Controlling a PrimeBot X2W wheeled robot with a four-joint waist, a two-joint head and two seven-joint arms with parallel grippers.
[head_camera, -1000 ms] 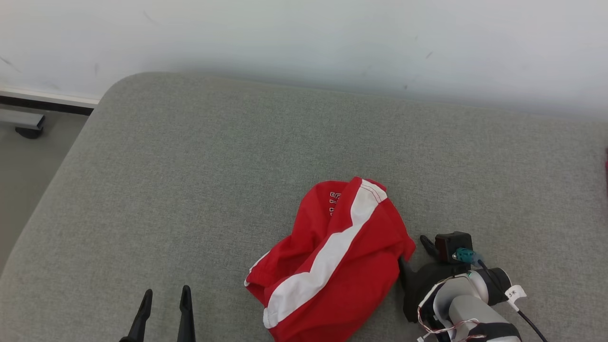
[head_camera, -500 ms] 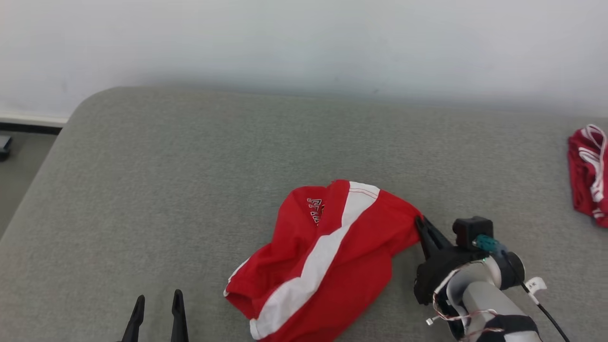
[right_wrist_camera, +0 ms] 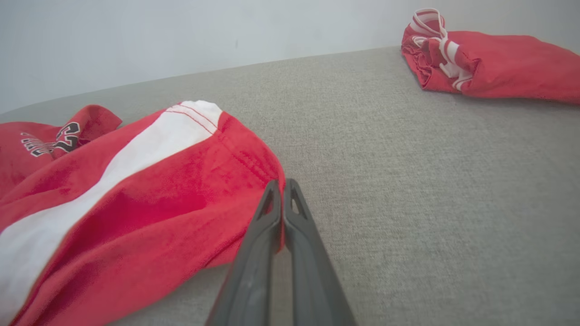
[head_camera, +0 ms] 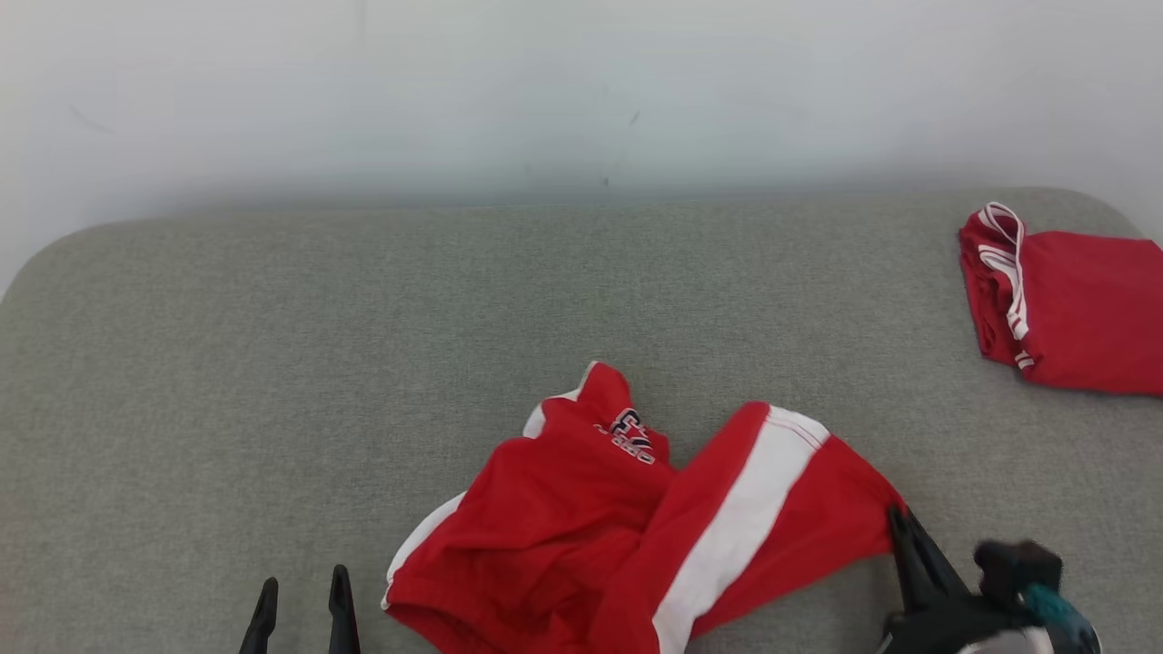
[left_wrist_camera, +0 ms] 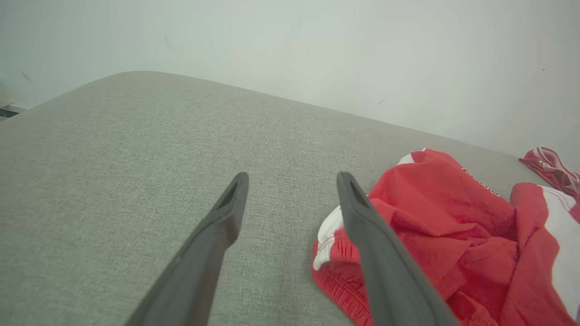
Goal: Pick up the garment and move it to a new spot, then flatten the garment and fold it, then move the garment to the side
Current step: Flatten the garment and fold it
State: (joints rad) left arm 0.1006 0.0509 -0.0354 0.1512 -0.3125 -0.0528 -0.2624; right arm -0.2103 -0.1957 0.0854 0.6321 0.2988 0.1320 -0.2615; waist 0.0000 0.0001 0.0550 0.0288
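**Right gripper** (right_wrist_camera: pixel 281 184): fingers pressed together on a hem corner of the red garment (head_camera: pixel 636 518). The cloth trails away to this gripper's left across the grey padded surface (head_camera: pixel 273 363).

**Left gripper** (left_wrist_camera: pixel 290 179): fingers apart and empty, with the garment's nearest edge just to its right.

**Step in hand, as judged:** dragging the garment to a new spot. Done well, the pull runs low and steady along the surface. The pinch should sit deep enough that the hem does not slip, and the pull should stop well short of the folded garment (head_camera: pixel 1072 309) ahead and to the right.

**Against half a second earlier:** the garment lies drawn out towards the right gripper rather than heaped. The head camera has also turned.
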